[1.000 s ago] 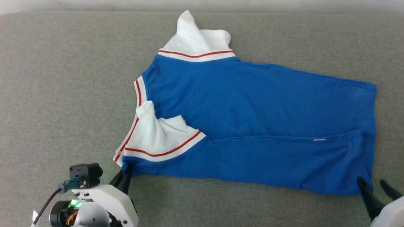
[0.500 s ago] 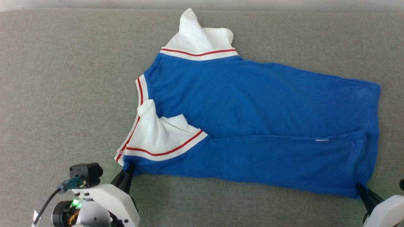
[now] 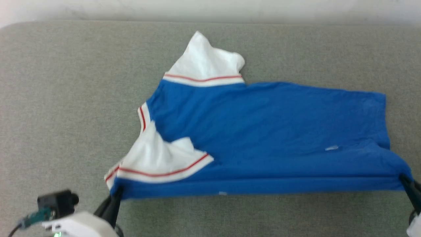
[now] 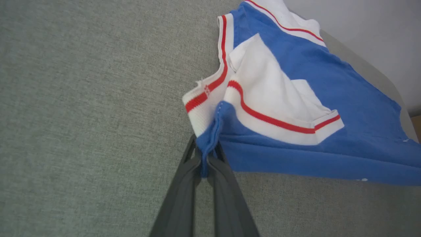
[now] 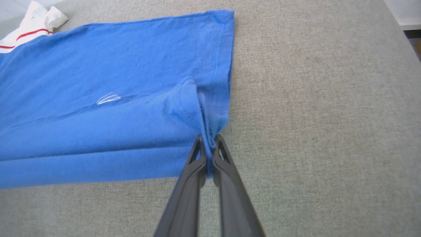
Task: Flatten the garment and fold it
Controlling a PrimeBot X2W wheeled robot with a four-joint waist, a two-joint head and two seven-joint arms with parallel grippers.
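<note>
Garment (image 3: 263, 131) is seen in the head view spread on the grey worktop (image 3: 65, 98), its near edge stretched between the left gripper (image 3: 115, 197) at the sleeve-side corner and the right gripper (image 3: 405, 180) at the hem corner. In the left wrist view, blue cloth below the white sleeve (trimmed in red) is pinched between closed fingers. In the right wrist view, the hem corner of the garment (image 5: 98, 82) is clamped likewise, the jaws drawn narrow on it

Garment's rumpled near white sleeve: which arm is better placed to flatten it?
Left, likely: the left end effector pinches the garment right beside that sleeve; the right end effector pinches the far hem corner.
</note>
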